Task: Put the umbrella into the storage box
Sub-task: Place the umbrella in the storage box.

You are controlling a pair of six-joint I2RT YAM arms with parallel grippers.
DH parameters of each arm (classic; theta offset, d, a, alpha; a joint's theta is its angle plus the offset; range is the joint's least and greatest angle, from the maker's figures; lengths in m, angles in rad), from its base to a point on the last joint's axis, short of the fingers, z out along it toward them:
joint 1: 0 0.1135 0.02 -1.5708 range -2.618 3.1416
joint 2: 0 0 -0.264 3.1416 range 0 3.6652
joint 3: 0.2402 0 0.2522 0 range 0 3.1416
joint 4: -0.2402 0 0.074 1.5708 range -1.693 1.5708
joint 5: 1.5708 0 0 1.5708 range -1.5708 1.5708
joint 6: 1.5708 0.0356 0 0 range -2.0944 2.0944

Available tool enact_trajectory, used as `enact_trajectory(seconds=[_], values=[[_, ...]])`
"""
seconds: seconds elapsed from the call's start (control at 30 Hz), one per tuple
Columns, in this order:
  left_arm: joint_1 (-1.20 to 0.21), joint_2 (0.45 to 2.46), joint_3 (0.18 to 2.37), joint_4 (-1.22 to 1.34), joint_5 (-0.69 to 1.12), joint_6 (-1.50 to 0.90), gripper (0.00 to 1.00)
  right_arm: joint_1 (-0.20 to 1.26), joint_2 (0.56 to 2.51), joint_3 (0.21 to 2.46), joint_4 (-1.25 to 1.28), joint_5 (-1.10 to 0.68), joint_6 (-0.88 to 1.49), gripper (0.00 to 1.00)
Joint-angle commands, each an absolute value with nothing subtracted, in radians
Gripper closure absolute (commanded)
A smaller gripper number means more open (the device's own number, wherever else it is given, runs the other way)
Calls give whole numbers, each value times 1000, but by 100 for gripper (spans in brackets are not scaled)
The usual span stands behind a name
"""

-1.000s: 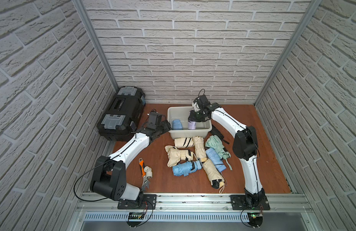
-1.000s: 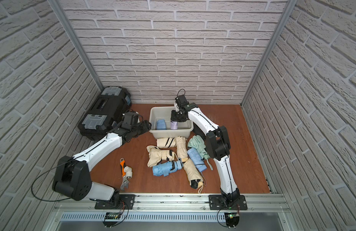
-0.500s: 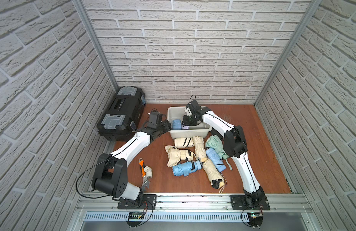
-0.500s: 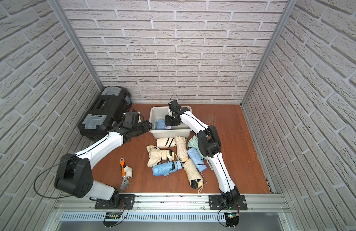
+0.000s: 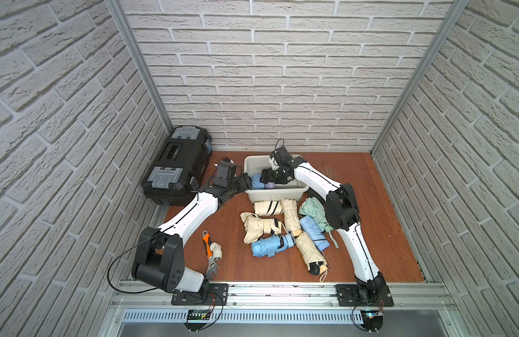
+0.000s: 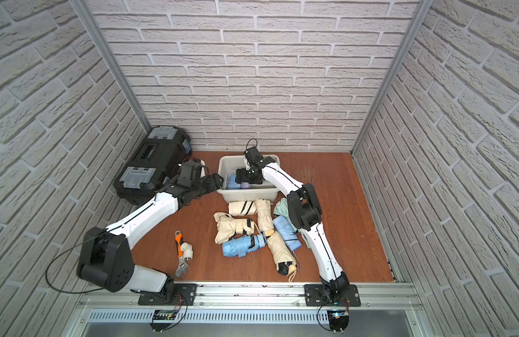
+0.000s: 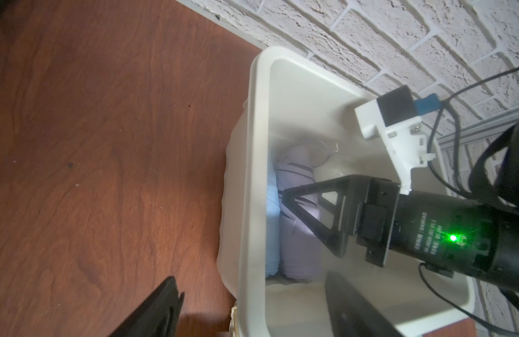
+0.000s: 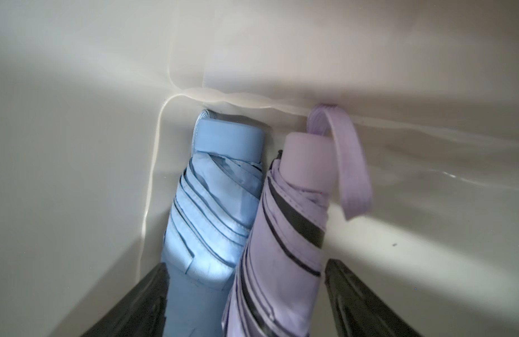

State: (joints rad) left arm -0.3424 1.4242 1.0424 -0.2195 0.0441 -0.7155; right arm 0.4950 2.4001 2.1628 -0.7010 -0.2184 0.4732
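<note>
The right gripper stood wide open inside the box, gripping nothing. Its jaws straddled the lilac umbrella and the blue umbrella, which lay side by side on the box floor at its 9 o'clock end. The left gripper, also open and empty, straddled the box's 9 o'clock wall. A crooked lift-out could drag an umbrella up on a finger. A careless left pull-back could hook the rim and tip the box, with more umbrellas waiting at 6 o'clock.
</note>
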Motion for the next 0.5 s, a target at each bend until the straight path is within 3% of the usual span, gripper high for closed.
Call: enact_trajectory(seconds=[0.0, 0.2, 0.47], values=[[-346, 1347, 1035, -221, 19, -641, 17, 501, 2258, 2119, -651, -190, 458, 9], [-372, 1250, 999, -233, -10, -474, 18, 501, 2105, 1986, -609, -166, 444, 8], [-536, 1229, 1026, -377, -20, -88, 20, 505, 1795, 1663, -501, -93, 386, 9]])
